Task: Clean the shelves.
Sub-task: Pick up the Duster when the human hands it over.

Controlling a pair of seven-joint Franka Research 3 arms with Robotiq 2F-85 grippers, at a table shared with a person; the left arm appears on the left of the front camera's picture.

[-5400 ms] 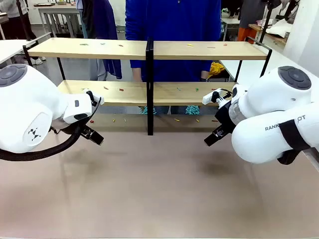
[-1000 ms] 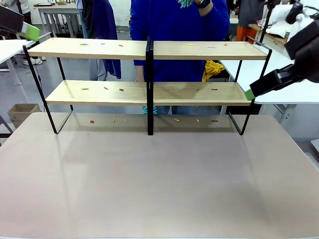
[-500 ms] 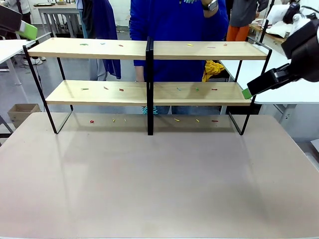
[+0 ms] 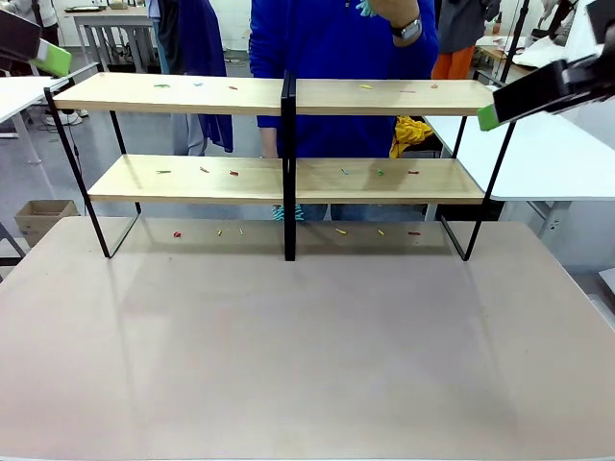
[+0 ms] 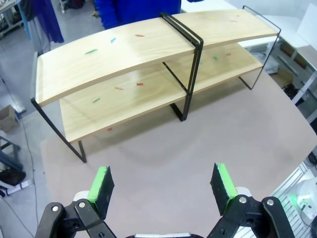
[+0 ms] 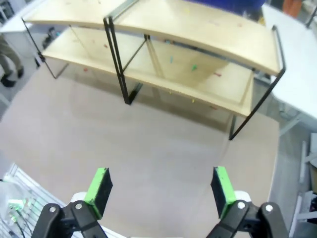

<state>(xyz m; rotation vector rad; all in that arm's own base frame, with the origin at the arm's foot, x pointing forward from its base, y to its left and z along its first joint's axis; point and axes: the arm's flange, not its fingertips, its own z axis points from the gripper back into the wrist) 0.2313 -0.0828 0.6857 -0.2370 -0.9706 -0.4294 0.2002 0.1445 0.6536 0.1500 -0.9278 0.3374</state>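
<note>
The shelves stand across the far side of the table, two light wooden boards in a black frame with a central post. Small coloured bits lie scattered on both boards and on the table under them. My left gripper hangs high at the far left, above the shelves' end. It looks down on the shelves, open and empty. My right gripper is high at the right, level with the top board, and it too is open and empty over the shelves.
A person in a blue top stands behind the shelves with a hand raised. The brown table spreads in front of the shelves. White tables flank it, and a cardboard box sits on the floor at left.
Both arms have lifted off the table to the upper corners. Over the last second my right gripper rose from lower-board height to top-board height. The person's raised hand shifted.
</note>
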